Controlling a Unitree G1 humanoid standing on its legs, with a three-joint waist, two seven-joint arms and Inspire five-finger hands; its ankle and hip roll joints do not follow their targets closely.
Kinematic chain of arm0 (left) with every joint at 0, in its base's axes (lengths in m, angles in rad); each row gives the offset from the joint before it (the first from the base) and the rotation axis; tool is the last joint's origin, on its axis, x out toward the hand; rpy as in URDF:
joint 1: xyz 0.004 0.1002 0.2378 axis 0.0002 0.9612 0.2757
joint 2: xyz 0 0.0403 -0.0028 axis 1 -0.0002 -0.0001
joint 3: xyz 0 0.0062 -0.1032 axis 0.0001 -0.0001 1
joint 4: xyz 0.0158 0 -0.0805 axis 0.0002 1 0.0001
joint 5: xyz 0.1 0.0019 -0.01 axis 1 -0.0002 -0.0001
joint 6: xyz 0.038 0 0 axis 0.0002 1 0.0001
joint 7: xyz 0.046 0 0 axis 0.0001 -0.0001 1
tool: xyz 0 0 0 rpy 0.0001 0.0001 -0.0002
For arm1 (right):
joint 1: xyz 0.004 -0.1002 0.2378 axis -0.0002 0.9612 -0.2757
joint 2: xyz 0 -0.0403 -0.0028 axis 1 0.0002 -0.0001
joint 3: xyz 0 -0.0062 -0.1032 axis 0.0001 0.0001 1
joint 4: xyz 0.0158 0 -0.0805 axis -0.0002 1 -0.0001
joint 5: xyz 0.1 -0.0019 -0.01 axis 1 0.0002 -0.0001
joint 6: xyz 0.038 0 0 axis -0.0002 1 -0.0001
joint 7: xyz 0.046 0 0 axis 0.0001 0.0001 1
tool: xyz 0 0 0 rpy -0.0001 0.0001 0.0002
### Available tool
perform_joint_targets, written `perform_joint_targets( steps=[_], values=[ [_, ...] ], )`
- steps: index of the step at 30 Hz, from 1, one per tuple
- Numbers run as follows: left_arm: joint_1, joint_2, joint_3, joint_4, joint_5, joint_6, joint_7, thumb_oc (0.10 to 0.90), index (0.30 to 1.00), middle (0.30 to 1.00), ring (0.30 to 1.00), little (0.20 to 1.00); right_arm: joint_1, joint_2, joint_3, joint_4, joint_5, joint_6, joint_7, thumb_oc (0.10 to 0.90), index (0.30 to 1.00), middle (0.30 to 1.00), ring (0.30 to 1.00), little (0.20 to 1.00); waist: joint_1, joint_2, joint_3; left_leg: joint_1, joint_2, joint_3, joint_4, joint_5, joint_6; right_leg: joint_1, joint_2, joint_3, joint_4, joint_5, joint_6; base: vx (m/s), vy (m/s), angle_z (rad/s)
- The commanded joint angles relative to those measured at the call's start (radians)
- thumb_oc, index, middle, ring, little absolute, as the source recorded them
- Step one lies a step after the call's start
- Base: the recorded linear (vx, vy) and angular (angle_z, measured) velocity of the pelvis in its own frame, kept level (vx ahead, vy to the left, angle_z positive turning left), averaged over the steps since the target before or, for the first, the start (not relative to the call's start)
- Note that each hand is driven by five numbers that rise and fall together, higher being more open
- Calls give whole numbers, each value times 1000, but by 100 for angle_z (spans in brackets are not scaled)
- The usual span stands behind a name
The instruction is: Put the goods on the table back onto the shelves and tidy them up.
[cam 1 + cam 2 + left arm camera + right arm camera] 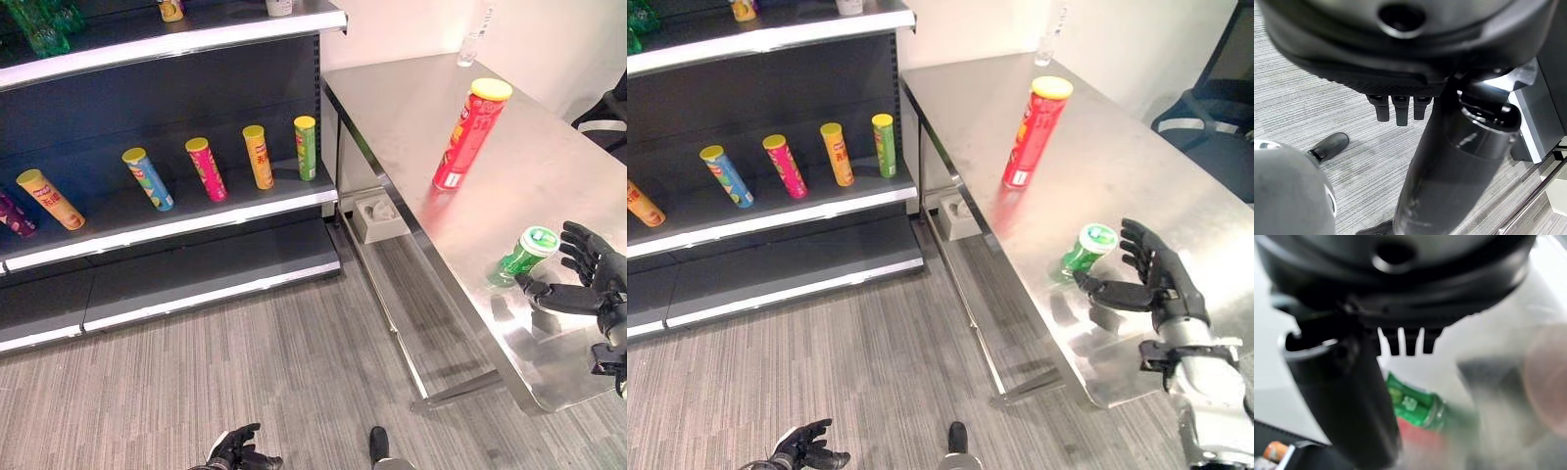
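One green plastic jar (pixel 522 254) near table (pixel 549 147) edge, prob. light, stiff, slick: grip mid-body; right hand (pixel 1151 279) open, empty, just beside it.

Dark purple tube (pixel 14 214) on the middle shelf: cut off by the frame edge, only one end visible. Green items (pixel 41 23) on the top shelf: cropped, shape unclear. Clear bottle (pixel 473 39) at the table's far edge: top cut off. Short green jar (pixel 1418 405) in the right wrist view: blurred, label unreadable.
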Motion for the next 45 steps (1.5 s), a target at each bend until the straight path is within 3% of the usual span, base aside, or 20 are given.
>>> perform_joint_targets(
  steps=[1, 15, 26, 27, 28, 29, 30, 37, 45],
  values=[
    [-59, 46, 10, 11, 23, -35, -2, 800, 900, 900, 900, 900, -114, -20, -99, -28, -43, -79, -64, 800, 900, 900, 900, 900, 7, -59, -12, 10, 26, 57, 11, -13, -39, 85, -17, -14, 14, -126, 68, 0, 0, 0],
    [-45, 51, 0, 9, 30, -26, 8, 800, 900, 900, 900, 900, -191, 25, -38, 30, -86, -80, -140, 800, 900, 900, 900, 900, 36, -53, -14, 11, 33, 40, 11, -11, -42, 103, -11, -37, 13, -140, 60, 11, -16, 2],
    [-39, 59, -11, 5, 30, -22, 16, 800, 900, 900, 900, 900, -273, 8, 8, 90, -102, -81, -188, 800, 900, 900, 900, 900, 55, -53, -14, 16, 35, 25, 11, -9, -45, 115, -5, -46, 13, -149, 54, 8, -10, 4],
    [-36, 62, -16, 2, 30, -21, 14, 800, 900, 900, 900, 900, -287, 0, 24, 102, -114, -76, -194, 665, 698, 698, 698, 698, 61, -55, -15, 15, 36, 20, 11, -8, -46, 117, -3, -50, 13, -152, 53, 13, -28, 4],
    [-36, 61, -16, 2, 30, -21, 14, 800, 900, 900, 900, 900, -288, -1, 25, 102, -114, -76, -194, 598, 596, 596, 596, 596, 61, -55, -15, 15, 36, 20, 11, -8, -46, 117, -3, -50, 13, -152, 53, 17, -36, 4],
    [-36, 63, -19, 1, 31, -21, 14, 800, 900, 900, 900, 900, -297, -13, 38, 118, -128, -70, -198, 598, 596, 596, 596, 596, 65, -56, -14, 15, 37, 19, 11, -7, -47, 118, -3, -53, 13, -152, 53, 0, 0, 0],
    [-36, 62, -19, 0, 32, -21, 15, 800, 900, 900, 900, 900, -303, -16, 44, 123, -129, -69, -197, 400, 300, 300, 300, 300, 64, -56, -13, 14, 37, 19, 11, -7, -47, 118, -3, -53, 13, -152, 53, 0, 0, 0],
    [-30, 63, -10, 6, 41, -15, 17, 800, 900, 900, 900, 900, -264, -46, 52, 121, -162, -38, -164, 400, 300, 300, 300, 300, 62, -61, -7, 12, 39, 15, 11, -5, -49, 120, 3, -57, 13, -156, 49, 1, -3, 1],
    [-35, 65, 4, 4, 49, -18, 25, 800, 900, 900, 900, 900, -240, -28, -21, 45, -153, -65, -192, 400, 300, 300, 300, 300, 51, -58, -13, 20, 41, 17, 11, -10, -49, 128, 5, -60, 13, -162, 49, 0, 0, 0]
  ],
)
